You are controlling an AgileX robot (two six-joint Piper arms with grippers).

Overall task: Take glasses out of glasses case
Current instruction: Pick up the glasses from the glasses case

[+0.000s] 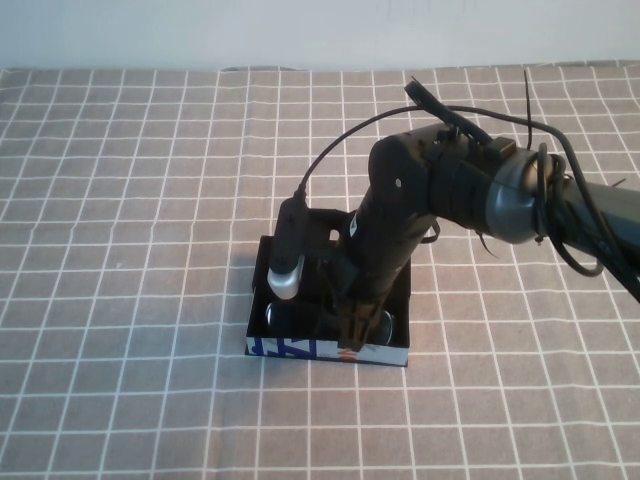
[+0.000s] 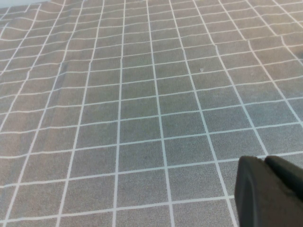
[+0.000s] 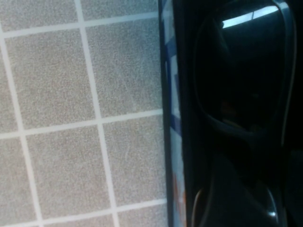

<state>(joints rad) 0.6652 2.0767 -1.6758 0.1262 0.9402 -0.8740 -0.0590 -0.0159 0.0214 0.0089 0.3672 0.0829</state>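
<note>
The glasses case (image 1: 296, 348) lies open in the middle of the table, its white-blue printed front wall facing me. The black glasses (image 1: 276, 315) lie inside it; shiny lens parts show on either side of my right gripper. My right gripper (image 1: 354, 338) reaches down into the case, right over the middle of the glasses. In the right wrist view a dark lens (image 3: 241, 71) fills the case beside its printed wall (image 3: 169, 99). My left gripper (image 2: 266, 164) is shut and empty above bare cloth, away from the case and out of the high view.
A grey tablecloth with a white grid (image 1: 120, 200) covers the table. The right arm (image 1: 500, 195) and its cables cross above the case from the right. A black, silver-tipped cylinder (image 1: 288, 262) on a cable hangs over the case's left part.
</note>
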